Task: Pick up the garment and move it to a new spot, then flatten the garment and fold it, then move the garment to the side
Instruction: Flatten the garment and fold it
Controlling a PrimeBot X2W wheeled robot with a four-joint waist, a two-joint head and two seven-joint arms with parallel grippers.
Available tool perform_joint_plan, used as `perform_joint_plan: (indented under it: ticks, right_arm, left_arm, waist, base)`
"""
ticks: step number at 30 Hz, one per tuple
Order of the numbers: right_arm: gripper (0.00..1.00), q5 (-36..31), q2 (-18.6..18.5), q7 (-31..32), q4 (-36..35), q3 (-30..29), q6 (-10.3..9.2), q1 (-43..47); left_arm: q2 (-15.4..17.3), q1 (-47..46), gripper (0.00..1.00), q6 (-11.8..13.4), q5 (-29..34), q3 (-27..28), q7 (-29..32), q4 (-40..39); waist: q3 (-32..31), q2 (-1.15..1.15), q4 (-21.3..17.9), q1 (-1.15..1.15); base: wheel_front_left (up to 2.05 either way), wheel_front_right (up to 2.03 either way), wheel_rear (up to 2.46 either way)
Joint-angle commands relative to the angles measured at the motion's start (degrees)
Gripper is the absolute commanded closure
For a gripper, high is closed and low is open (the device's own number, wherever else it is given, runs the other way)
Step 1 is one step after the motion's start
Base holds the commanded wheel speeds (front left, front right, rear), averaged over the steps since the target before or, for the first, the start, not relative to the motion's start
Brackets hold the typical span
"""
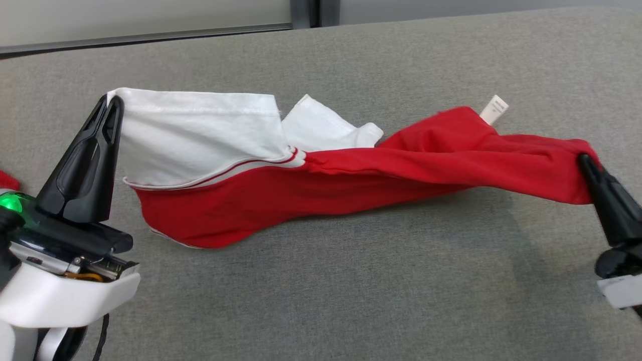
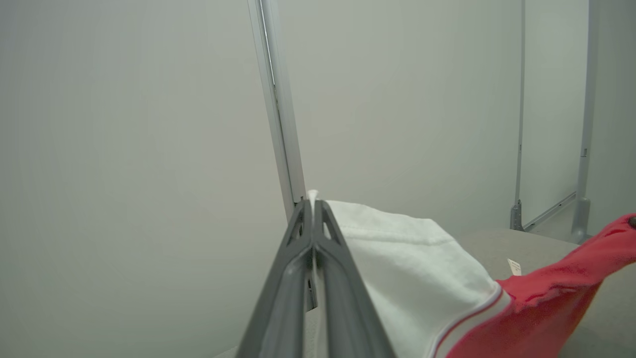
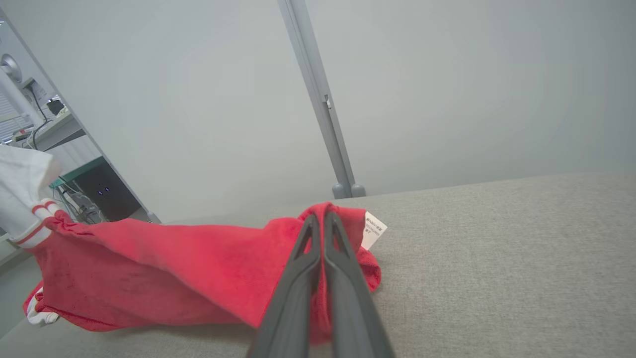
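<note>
Red-and-white garment (image 1: 301,195) stretched for flattening: left end effector (image 1: 111,104) and right end effector (image 1: 585,160) each clench one end.

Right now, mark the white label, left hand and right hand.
white label (image 1: 494,109), head view, middle of the tab
left hand (image 1: 111,102), head view, between its shut fingertips
right hand (image 1: 584,160), head view, between its shut fingertips

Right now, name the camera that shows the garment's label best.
The right wrist view: the label sits close beside the right gripper, its print visible. In the head view the label is a small tab behind the garment; in the left wrist view, the label is a speck.
</note>
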Motion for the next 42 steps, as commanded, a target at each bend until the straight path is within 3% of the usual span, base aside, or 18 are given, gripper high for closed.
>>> perform_joint_plan:
  ticks: [1,4,7,11,14,15,16,17,19,22,28,32,38,42]
  right_arm:
    - [1.0,1.54,-1.83,0.03,-1.87,-1.78,-0.02,2.08]
    - [1.0,3.92,-6.44,3.68,-7.14,-6.24,-0.02,6.67]
    - [1.0,5.4,-7.88,8.82,-9.66,-8.97,-0.02,9.66]
    - [1.0,6.69,-4.83,17.39,-8.98,-5.86,-0.02,8.96]
    - [0.99,6.23,-0.78,18.72,-6.43,-3.74,-0.01,4.71]
    - [0.63,5.88,0.79,17.91,-5.03,-3.5,-0.02,3.33]
    - [0.15,5.27,1.89,16.83,-3.79,-3.18,-0.02,2.02]
    - [0.0,4.96,3.24,15.09,-2.63,-3.22,-0.02,0.75]
    - [0.0,5.42,4.26,12.17,0.16,-3.49,-0.01,-0.15]
    - [0.0,5.03,2.41,9.62,1.44,-4.89,-0.01,2.18]
    - [0.0,3.32,-0.17,7.72,-1.41,-4.58,-0.01,8.48]
    - [0.0,-2.11,0.06,6.45,-2.81,-3.66,-0.01,8.93]
    - [0.0,-15.23,2.33,7.13,2.82,-5.41,-0.01,5.6]
    - [0.0,-17.73,4.41,8.31,4.94,-5.78,-0.02,4.14]
  left_arm:
    - [0.28,-0.97,1.0,-0.31,-1.35,0.35,0.98,-1.78]
    - [2.06,-0.66,1.0,-0.76,-3.66,0.95,5.27,-6.14]
    - [3.76,-0.2,1.0,-1.66,-5.46,0.01,9.43,-8.17]
    - [3.48,-1.96,1.0,-2.67,-7.92,-2.95,12.18,-5.95]
    - [3.02,-4.1,1.0,-3.27,-8.77,-5.24,12.39,-2.55]
    - [2.72,-4.75,1.0,-3.53,-9.02,-5.88,12.16,-1.14]
    - [2.43,-5.47,1.0,-3.63,-8.95,-6.54,11.75,-0.04]
    - [2.08,-6.45,1.0,-3.76,-8.66,-7.04,11.18,1.11]
    - [1.45,-8.79,1.0,-4.01,-7.36,-8.13,8.89,4.69]
    - [0.87,-10.71,1.0,-3.68,-5.62,-8.16,6.33,7.7]
    - [0.18,-12.34,1.0,-3.14,-4.03,-8.09,3.09,12.19]
    - [0.53,-12.03,1.0,-2.74,-3.74,-7.62,2.03,13.66]
    - [1.01,-11.02,1.0,-2.3,-3.59,-7.7,2.05,13.68]
    - [0.88,-10.99,1.0,-2.17,-3.57,-8.01,2.2,13.29]
  waist:
    - [-0.92,0.0,-1.13,0.0]
    - [-1.39,0.0,-2.52,0.0]
    - [-1.31,0.0,-3.32,0.0]
    - [-0.56,0.0,-3.07,0.0]
    - [0.51,0.0,-3.03,0.0]
    - [0.9,0.0,-3.17,0.0]
    - [1.23,0.0,-3.25,0.0]
    - [1.55,0.0,-3.32,0.0]
    - [2.31,0.0,-3.41,0.0]
    - [3.1,0.0,-3.66,0.0]
    - [4.06,0.0,-4.11,0.0]
    - [4.34,0.0,-4.58,0.0]
    - [4.84,0.0,-3.79,0.0]
    - [5.24,0.0,-2.89,0.0]
  base:
    - [0.0,0.0,0.0]
    - [0.0,0.0,0.0]
    - [0.0,0.0,0.0]
    - [0.0,0.0,0.0]
    - [0.0,0.0,0.0]
    - [0.0,0.0,0.0]
    - [0.0,0.0,0.0]
    - [0.0,0.0,0.0]
    - [0.0,0.0,0.0]
    - [0.0,0.0,0.0]
    - [0.0,0.0,0.0]
    - [0.0,0.0,0.0]
    - [0.0,0.0,0.0]
    - [0.0,0.0,0.0]
